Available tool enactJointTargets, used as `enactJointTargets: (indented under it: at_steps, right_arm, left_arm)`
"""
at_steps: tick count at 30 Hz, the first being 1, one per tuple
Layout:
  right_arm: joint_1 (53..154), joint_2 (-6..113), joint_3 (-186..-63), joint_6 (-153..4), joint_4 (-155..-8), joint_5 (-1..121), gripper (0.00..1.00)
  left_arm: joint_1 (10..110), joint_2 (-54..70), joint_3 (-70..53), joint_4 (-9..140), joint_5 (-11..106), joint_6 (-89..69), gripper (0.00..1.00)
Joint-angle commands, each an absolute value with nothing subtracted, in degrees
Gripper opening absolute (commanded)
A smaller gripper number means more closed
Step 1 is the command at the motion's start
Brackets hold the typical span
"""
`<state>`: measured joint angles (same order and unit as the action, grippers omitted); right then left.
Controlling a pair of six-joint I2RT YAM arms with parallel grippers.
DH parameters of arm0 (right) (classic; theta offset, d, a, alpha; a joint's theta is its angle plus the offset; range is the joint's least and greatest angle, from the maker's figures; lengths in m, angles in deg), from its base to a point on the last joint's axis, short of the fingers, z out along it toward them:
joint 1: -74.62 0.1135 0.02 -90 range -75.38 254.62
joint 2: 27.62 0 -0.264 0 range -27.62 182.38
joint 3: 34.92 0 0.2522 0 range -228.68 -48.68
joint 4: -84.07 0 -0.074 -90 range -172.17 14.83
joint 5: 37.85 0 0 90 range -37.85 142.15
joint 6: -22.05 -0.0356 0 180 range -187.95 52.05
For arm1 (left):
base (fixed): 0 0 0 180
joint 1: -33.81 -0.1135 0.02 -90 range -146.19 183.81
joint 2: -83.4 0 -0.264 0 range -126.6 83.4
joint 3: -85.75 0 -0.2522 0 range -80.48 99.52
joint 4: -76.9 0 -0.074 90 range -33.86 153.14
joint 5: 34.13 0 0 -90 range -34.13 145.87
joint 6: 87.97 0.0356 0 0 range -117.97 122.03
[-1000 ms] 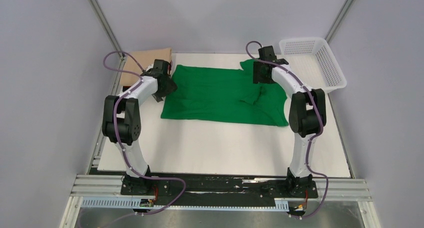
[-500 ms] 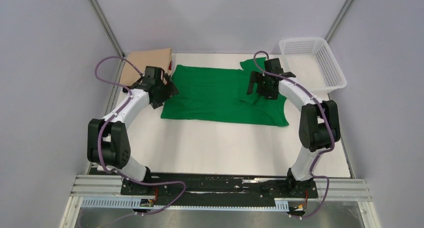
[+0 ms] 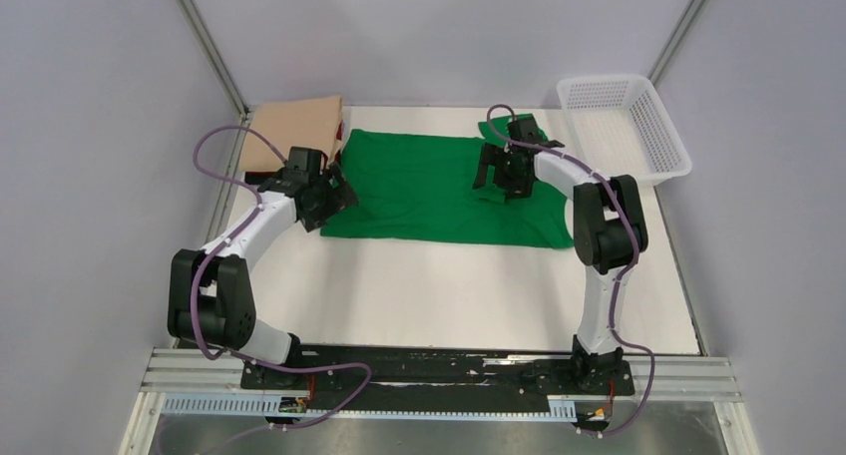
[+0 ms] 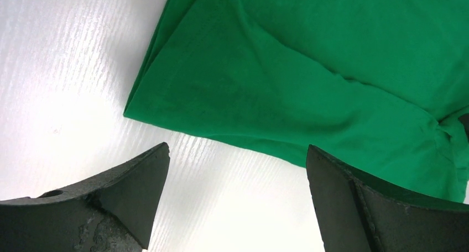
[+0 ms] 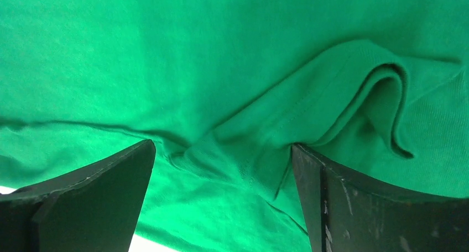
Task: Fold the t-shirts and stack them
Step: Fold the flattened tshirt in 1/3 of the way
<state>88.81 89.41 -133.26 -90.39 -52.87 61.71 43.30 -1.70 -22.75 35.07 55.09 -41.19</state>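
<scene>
The bright green t-shirt [image 3: 429, 186] lies spread flat on the white table at the back centre. My left gripper [image 3: 325, 201] is open and empty just off the shirt's near-left corner [image 4: 138, 105]; bare table shows between its fingers [image 4: 127, 191]. My right gripper [image 3: 499, 181] is open and hovers low over a bunched, folded sleeve [image 5: 354, 92] on the right part of the shirt, which fills the right wrist view. A folded tan t-shirt [image 3: 294, 126] lies at the back left. The black shirt is mostly hidden under the tan one.
A white mesh basket [image 3: 629, 126] stands at the back right corner. The white table [image 3: 449, 295] stretches in front of the green shirt to the arm bases. Grey walls enclose the table on three sides.
My left gripper has moved nearer, to the shirt's near-left corner. My right gripper has moved left and nearer, from the shirt's far-right edge onto the bunched sleeve.
</scene>
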Motion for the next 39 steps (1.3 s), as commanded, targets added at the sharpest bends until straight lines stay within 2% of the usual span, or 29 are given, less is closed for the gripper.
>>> enactJointTargets:
  at_steps: [1,10,14,16,20,28,31,39]
  right_arm:
    - [89.58,92.94,-139.47,-92.13,-57.43,63.71,1.0]
    - [90.09,100.02,-150.77,-103.66,-69.76,68.03,1.0]
    - [90.05,102.64,-158.06,-102.96,-69.53,68.5,1.0]
    - [90.09,100.76,-157.77,-100.87,-68.77,68.64,1.0]
    - [90.03,91.84,-147.84,-95.94,-67.93,63.6,1.0]
    - [89.28,71.7,-116.7,-95.93,-65.75,55.71,1.0]
    - [88.04,70.31,-111.16,-97.41,-65.37,56.92,1.0]
    - [85.78,72.87,-108.19,-98.28,-60.28,54.25,1.0]
  left_arm:
    - [43.39,1.61,-21.13,34.25,57.96,-39.47,1.0]
    - [43.44,2.71,-21.01,35.49,54.32,-39.55,1.0]
    - [43.63,1.54,-20.01,35.93,51.3,-39.38,1.0]
    - [44.38,1.23,-19.38,35.93,51.36,-39.11,1.0]
    - [47.23,-0.84,-17.65,36.9,51.04,-38.02,1.0]
    - [49.95,-12.03,-13.36,41.69,49.35,-36.53,1.0]
    - [50.3,-17.15,-11.94,42.05,50.99,-35.95,1.0]
    - [50.31,-21.69,-14.54,42.18,52.92,-37.16,1.0]
